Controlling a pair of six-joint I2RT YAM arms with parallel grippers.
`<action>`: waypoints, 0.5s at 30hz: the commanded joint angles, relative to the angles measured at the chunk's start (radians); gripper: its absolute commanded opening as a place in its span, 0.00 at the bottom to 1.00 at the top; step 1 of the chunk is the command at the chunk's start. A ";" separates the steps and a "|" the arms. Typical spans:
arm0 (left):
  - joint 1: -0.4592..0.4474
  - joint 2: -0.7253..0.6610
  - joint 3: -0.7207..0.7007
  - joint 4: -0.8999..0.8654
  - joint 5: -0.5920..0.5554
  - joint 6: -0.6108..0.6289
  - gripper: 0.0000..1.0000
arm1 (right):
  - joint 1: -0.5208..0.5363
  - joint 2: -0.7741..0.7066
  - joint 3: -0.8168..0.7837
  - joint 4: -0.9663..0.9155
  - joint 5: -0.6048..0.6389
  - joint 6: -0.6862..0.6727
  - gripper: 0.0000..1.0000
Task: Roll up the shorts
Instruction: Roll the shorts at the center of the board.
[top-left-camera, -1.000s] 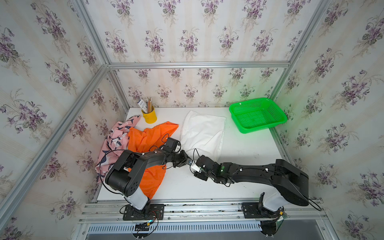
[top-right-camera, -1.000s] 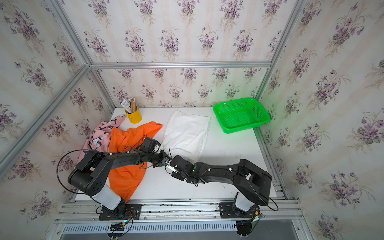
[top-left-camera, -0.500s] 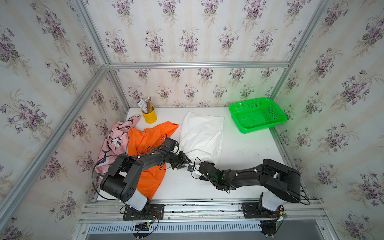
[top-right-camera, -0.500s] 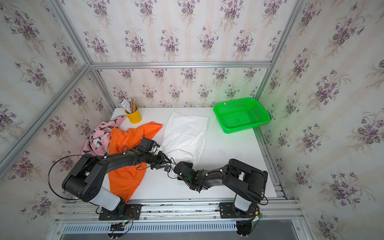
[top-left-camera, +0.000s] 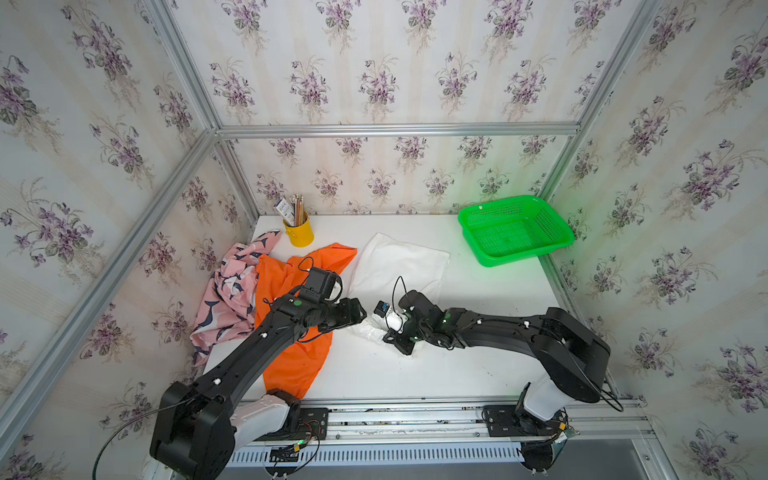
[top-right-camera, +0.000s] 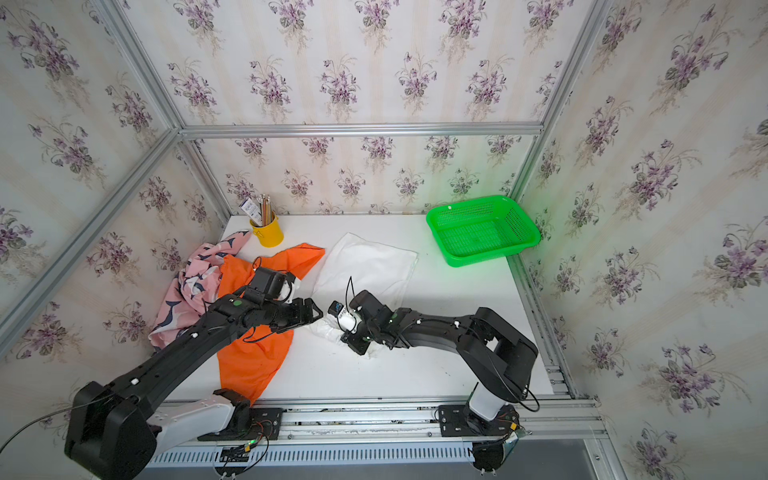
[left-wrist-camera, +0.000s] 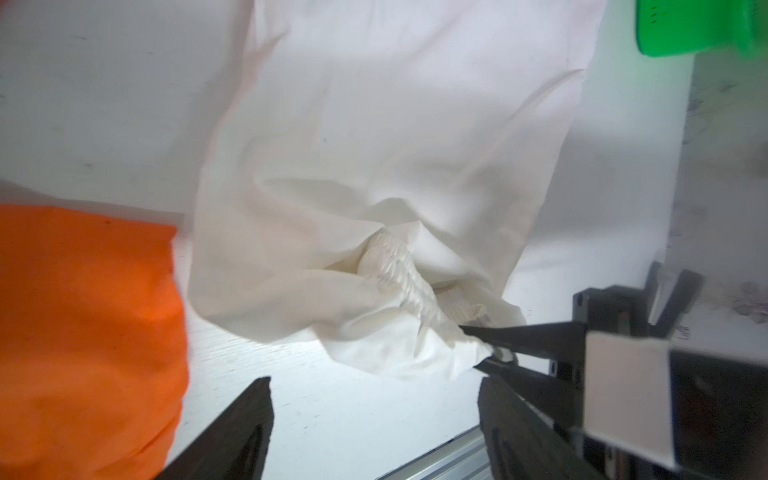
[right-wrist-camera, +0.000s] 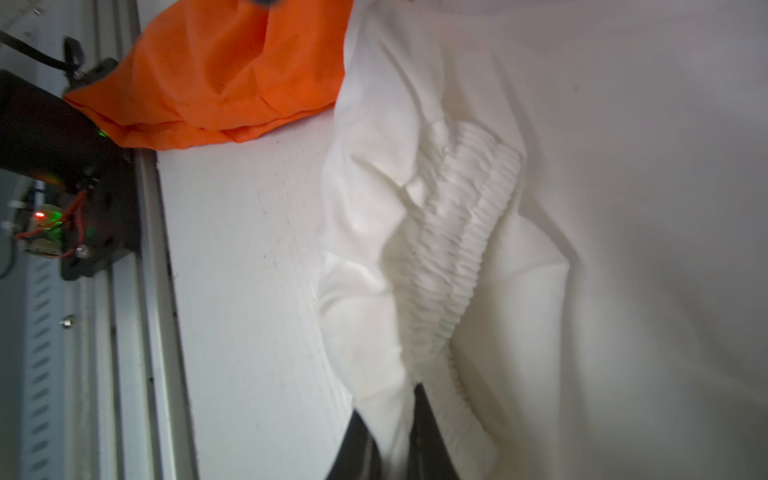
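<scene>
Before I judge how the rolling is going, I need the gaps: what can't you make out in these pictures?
- White shorts: in both top views the right gripper, shut on them, covers the bunched waistband.
- Orange shorts: the left arm crosses them in top views; wrist views cut them off.
- Pink shorts: partly under the orange pair; absent from both wrist views.
- Left gripper: fingers cut off at its wrist view's edge.

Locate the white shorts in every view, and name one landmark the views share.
In a top view: white shorts mid-table, beside the orange shorts.
In a top view: same spot, beside the orange shorts.
Left wrist: fills the picture's middle, orange shorts alongside.
Right wrist: fills most of the picture, orange shorts alongside.
Shared landmark: the orange shorts.
</scene>
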 joint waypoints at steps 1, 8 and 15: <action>-0.002 0.023 0.031 -0.123 -0.080 0.118 0.81 | -0.089 0.069 0.033 -0.038 -0.315 0.116 0.00; -0.061 0.190 0.122 -0.034 -0.028 0.147 0.80 | -0.244 0.245 0.135 -0.099 -0.378 0.189 0.07; -0.127 0.449 0.284 0.001 -0.088 0.160 0.75 | -0.316 0.364 0.215 -0.175 -0.329 0.246 0.28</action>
